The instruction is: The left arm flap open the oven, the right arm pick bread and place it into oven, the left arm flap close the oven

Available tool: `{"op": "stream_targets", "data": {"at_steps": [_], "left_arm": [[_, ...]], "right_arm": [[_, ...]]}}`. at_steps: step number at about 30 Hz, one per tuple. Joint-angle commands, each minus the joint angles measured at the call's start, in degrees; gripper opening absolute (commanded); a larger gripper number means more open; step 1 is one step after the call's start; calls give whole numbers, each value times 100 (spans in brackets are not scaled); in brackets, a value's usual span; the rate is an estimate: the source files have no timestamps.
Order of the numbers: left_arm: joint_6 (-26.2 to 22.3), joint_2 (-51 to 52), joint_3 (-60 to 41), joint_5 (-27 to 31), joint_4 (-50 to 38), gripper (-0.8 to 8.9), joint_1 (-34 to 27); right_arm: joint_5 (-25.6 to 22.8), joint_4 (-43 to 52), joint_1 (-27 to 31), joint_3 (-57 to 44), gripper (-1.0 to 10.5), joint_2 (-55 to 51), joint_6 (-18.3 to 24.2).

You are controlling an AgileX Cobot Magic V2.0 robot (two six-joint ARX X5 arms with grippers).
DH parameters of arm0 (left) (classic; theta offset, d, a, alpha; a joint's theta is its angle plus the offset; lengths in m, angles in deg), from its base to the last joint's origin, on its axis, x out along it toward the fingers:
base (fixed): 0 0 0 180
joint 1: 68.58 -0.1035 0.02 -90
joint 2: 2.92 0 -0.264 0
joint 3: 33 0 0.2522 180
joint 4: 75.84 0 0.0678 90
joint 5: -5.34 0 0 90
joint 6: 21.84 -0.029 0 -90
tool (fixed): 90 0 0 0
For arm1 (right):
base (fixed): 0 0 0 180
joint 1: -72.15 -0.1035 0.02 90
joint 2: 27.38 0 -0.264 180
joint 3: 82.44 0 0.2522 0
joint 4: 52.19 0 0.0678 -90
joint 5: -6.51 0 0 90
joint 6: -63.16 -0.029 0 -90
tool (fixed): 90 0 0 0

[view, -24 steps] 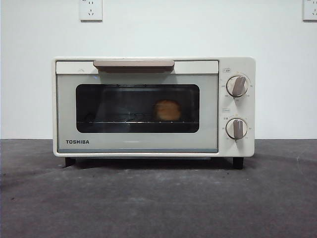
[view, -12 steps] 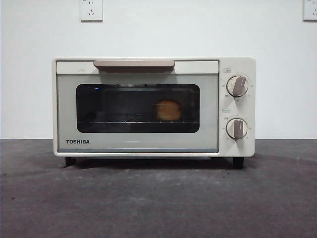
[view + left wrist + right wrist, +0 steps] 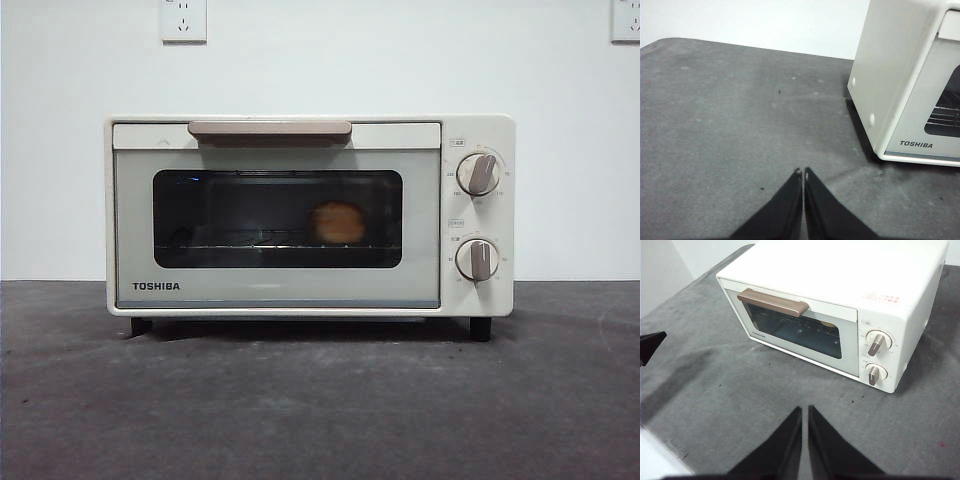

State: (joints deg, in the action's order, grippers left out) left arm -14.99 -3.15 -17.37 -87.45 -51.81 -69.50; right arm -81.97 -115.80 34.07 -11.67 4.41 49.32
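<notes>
Nothing has shifted over the last second: the oven [image 3: 310, 215] sits with its door shut and handle [image 3: 270, 129] up, and the bread [image 3: 338, 222] rests on the rack behind the dark glass, toward the knob side. The left gripper [image 3: 803, 173] hovers over the bare counter [image 3: 740, 125] off the oven's side, fingers together and empty, and the right gripper [image 3: 804, 410] hangs in front of the oven, fingers nearly touching, holding nothing. With the bread inside, the door closed and both arms clear, the task looks complete.
</notes>
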Motion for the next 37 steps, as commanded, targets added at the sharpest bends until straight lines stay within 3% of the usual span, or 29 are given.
{"op": "stream_targets", "data": {"at_steps": [1, 24, 28, 31, 37], "left_arm": [[9, 4, -118, 24, 42, 10, 26], [9, 4, -118, 24, 42, 10, 24], [9, 4, -118, 24, 39, 10, 24], [9, 4, -118, 24, 39, 10, 24], [9, 4, -118, 24, 42, 10, 24]], "right_arm": [[-4, 72, -37, 96, 19, 17, 37], [-28, 107, 7, 70, 19, -17, 39], [168, 529, 654, -232, 18, -142, 70], [455, 1539, 1530, -1001, 18, -474, 107], [402, 4319, 3040, -3261, 18, -1440, 302]]}}
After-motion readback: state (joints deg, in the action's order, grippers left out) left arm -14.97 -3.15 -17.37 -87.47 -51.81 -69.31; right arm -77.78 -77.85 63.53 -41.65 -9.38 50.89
